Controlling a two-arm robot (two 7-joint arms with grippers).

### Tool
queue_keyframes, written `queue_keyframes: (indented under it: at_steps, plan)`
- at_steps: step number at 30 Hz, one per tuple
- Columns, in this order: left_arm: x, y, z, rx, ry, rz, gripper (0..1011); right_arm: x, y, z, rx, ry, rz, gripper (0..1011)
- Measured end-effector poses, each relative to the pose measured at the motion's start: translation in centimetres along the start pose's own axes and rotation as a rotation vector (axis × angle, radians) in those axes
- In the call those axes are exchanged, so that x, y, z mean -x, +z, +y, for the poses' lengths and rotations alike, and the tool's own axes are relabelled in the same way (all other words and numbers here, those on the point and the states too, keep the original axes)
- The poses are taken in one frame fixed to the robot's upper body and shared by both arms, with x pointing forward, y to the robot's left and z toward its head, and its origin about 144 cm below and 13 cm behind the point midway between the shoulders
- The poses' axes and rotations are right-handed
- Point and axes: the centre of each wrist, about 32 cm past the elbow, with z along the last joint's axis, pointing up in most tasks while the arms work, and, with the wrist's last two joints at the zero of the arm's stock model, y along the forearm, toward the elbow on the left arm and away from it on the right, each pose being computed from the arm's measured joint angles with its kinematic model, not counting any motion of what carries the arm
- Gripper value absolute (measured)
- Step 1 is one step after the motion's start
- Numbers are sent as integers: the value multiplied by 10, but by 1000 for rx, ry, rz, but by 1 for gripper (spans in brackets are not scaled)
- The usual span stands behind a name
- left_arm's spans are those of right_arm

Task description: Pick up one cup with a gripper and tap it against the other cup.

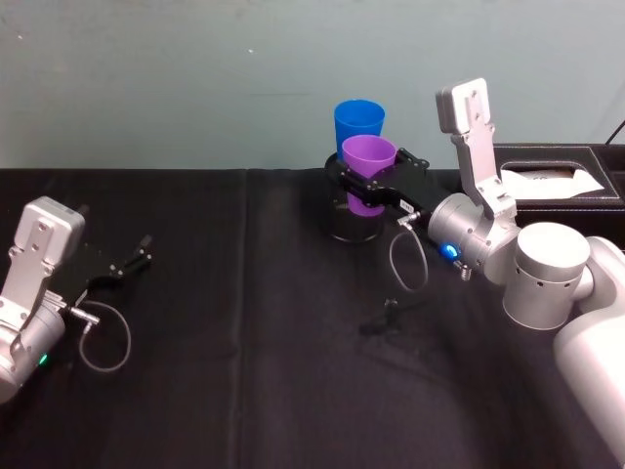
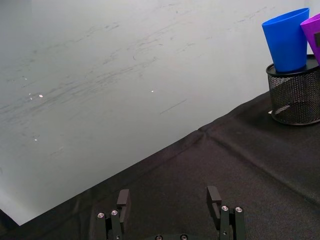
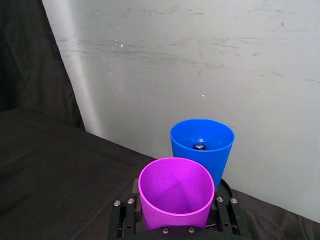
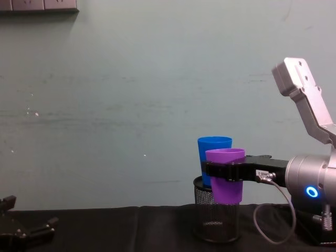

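Purple cup (image 4: pixel 226 178) before blue cup (image 4: pixel 212 157), which stands in mesh holder (image 4: pixel 215 220)

purple cup (image 3: pixel 176 192) gripped, blue cup (image 3: pixel 202 145) behind

blue cup (image 1: pixel 358 121): lower part hidden | purple cup (image 2: pixel 314 35): edge-cropped

My silver-grey right arm with its blue-lit ring is reaching forward and inward, elbow bent, wrist level. Its black flat-fingered right gripper (image 1: pixel 376 191) is clamping its jaws on either side of the purple plastic tumbler (image 1: pixel 368 172), holding it upright and lifted. My left arm is resting low at my far left, its dark left gripper (image 1: pixel 132 259) lying idle, jaws spread apart.
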Motion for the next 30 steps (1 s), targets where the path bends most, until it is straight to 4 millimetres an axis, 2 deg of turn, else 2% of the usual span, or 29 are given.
queue_keyframes:
  at_steps: [30]
  plan:
    - [0,0,0,0,0,0,1000,0,0,0,0,0,0,726]
